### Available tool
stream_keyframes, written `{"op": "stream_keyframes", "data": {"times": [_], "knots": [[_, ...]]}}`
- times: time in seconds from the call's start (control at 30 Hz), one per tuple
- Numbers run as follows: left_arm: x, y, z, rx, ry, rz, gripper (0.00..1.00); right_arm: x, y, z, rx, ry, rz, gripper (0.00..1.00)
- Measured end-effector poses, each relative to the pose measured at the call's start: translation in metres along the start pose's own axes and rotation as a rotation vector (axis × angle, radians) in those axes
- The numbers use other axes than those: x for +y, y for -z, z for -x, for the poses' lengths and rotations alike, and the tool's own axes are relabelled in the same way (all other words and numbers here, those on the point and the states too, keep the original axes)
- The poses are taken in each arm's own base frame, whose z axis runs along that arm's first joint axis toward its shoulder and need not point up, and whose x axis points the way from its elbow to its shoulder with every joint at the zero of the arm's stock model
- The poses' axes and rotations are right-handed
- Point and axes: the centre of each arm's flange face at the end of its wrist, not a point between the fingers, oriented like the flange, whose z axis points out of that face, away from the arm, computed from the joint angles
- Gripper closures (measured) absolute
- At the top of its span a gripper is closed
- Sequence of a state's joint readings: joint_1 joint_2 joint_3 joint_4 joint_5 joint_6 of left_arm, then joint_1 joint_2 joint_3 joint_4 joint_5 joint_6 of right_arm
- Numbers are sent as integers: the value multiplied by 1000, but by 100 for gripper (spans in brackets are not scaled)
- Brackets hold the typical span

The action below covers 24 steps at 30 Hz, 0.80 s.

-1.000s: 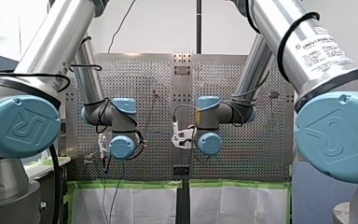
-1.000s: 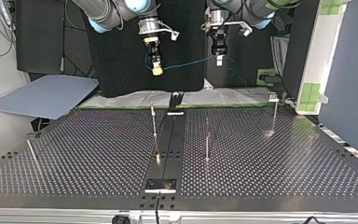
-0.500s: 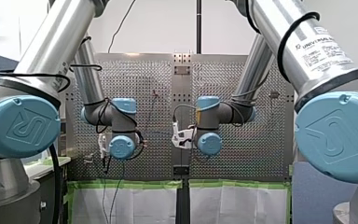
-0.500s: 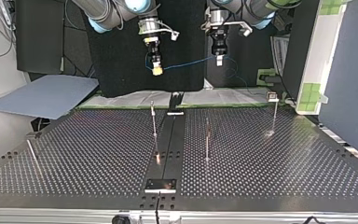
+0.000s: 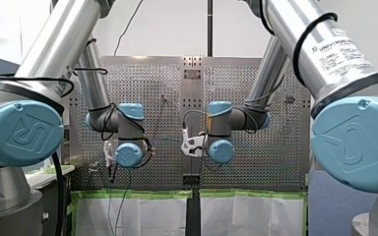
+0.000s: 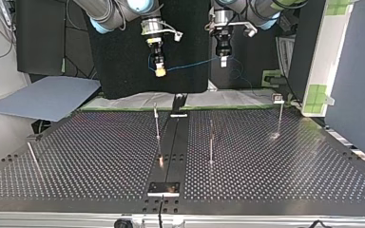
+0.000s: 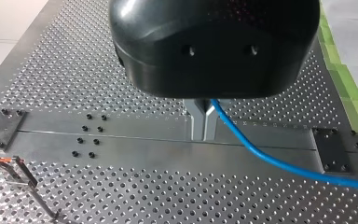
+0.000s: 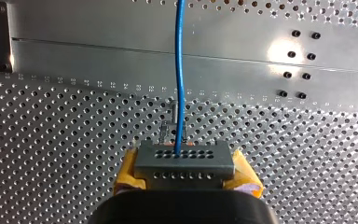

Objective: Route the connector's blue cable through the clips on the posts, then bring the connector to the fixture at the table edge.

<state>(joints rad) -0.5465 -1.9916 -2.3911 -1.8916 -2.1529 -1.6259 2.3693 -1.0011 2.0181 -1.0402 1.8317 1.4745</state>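
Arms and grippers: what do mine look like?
My left arm and my right arm: silver tubes, light-blue joint caps, black cables; the right carries a Universal Robots label. My left gripper: black, metal fingers. My right gripper: yellow pads.

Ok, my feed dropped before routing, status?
Left hand shut on blue cable. Right hand shut on connector. Cable strung between them, above the posts, unrouted. Nothing in the way.

My left arm (image 5: 123, 130), my right arm (image 5: 226, 130) over perforated table (image 5: 261, 162), wrists flanking centre strip (image 5: 192, 93).
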Motion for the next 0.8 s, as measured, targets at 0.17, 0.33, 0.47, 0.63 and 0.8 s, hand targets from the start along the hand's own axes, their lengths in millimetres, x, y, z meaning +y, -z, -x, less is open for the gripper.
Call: {"op": "stream_keyframes", "data": {"times": [0.17,0.33,0.47,0.63,0.8], "knots": [[0,0,0,0,0,0,100,0,0,0,0,0,0,100],[0,0,0,0,0,0,100,0,0,0,0,0,0,100],[1,-1,0,-1,0,2,100,0,0,0,-1,0,0,100],[0,1,-1,4,-4,-1,100,0,1,0,-5,1,1,100],[1,2,-1,9,-8,-1,100,-7,14,15,-54,15,-20,100]]}}
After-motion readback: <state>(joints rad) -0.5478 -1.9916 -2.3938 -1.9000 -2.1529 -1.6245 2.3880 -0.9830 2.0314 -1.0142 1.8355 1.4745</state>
